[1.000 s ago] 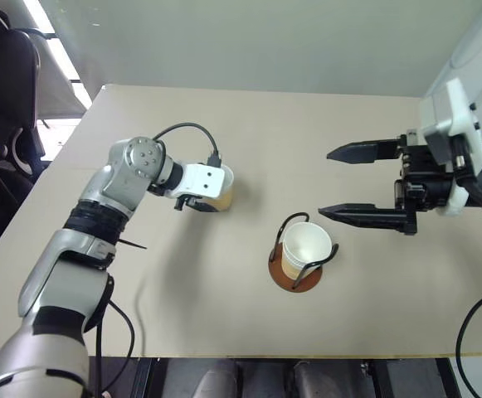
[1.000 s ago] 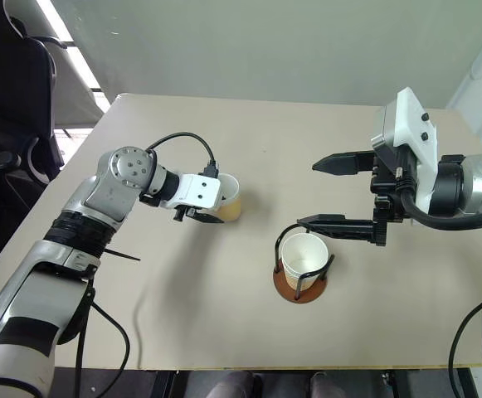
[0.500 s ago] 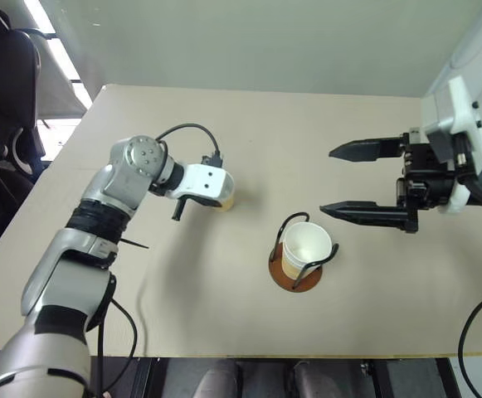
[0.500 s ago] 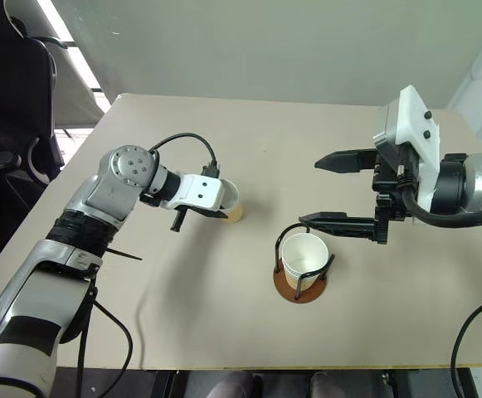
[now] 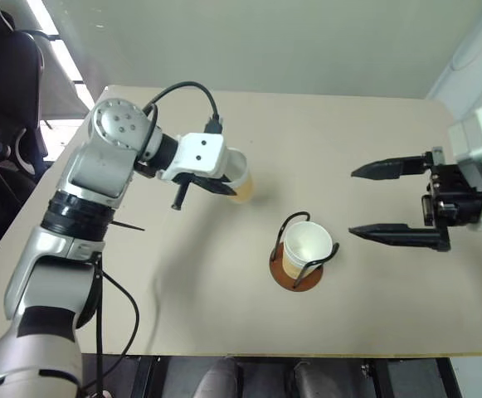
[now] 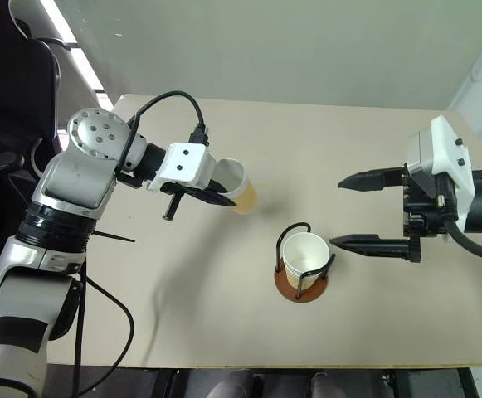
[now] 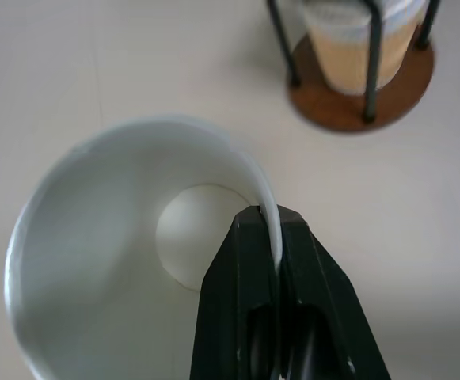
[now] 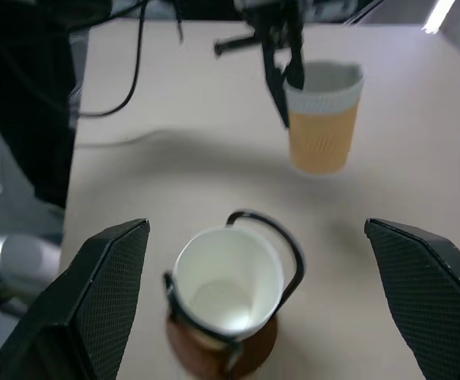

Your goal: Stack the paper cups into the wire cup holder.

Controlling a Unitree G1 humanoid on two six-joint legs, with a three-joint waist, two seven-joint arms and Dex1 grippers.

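- The left gripper (image 6: 211, 196) has its two black fingers pinched together on the rim of a paper cup (image 6: 237, 186), one finger inside and one outside the wall.
- That cup hangs clear of the tabletop (image 6: 365, 124), casting a shadow on it. Its long axis is tilted, the white mouth facing up and toward the left arm, the tan-yellow base pointing down toward the right side.
- The wire cup holder (image 5: 297, 264) stands upright on its reddish-brown disc, nearer the tabletop's near edge than the far one and about midway between the side edges.
- A second cup (image 5: 305, 246) sits upright inside the holder's black loops, mouth up.
- The held cup is well apart from the holder, toward the far-left corner.
- The right gripper (image 5: 372, 201) has its fingers spread wide with nothing between them, pointing toward the left side, near the right edge and high above the table, well clear of the holder.
- The tabletop between held cup and holder is bare, as is the far half.
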